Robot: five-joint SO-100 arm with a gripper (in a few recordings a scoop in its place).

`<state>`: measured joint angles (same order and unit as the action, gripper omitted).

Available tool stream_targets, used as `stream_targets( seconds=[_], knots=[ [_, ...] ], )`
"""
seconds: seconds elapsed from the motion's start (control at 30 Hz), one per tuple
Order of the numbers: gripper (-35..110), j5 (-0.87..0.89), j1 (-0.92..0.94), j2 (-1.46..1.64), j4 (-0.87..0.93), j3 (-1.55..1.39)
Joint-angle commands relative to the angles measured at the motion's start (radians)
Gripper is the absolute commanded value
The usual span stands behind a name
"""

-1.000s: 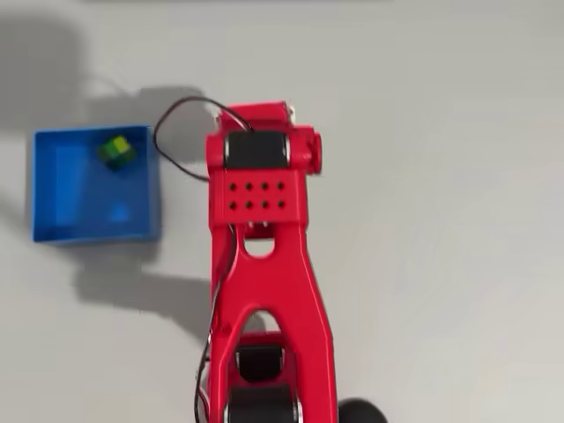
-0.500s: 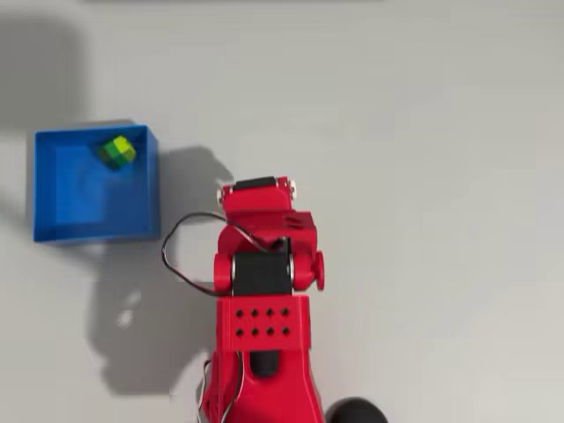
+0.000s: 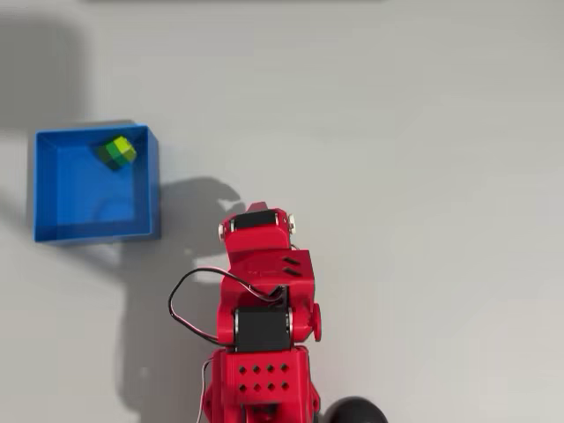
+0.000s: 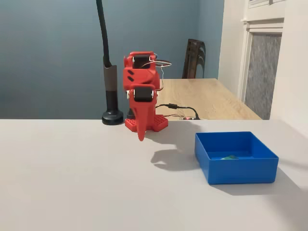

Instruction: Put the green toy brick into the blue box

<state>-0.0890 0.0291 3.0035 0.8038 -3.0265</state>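
Arm (image 3: 263, 308) pulled back from blue box (image 3: 44, 189); green toy brick (image 3: 116, 152) inside; gripper (image 4: 141, 136) looks empty, jaw state indiscernible.

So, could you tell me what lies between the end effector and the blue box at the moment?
Nothing: in the fixed view, bare grey table with the arm's shadow separates the end effector from the blue box.

Green toy brick (image 4: 228, 157) mostly hidden behind blue box (image 4: 239, 168) wall; gripper (image 4: 141, 135) jaw state indiscernible
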Motion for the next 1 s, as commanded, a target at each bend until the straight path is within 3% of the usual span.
stream_targets(
  seconds=[0.0,0.97],
  knots=[
    [0,-0.005,0.020,0.064,-0.009,-0.018],
    [0,0.021,0.025,0.250,0.035,-0.106]
  ],
)
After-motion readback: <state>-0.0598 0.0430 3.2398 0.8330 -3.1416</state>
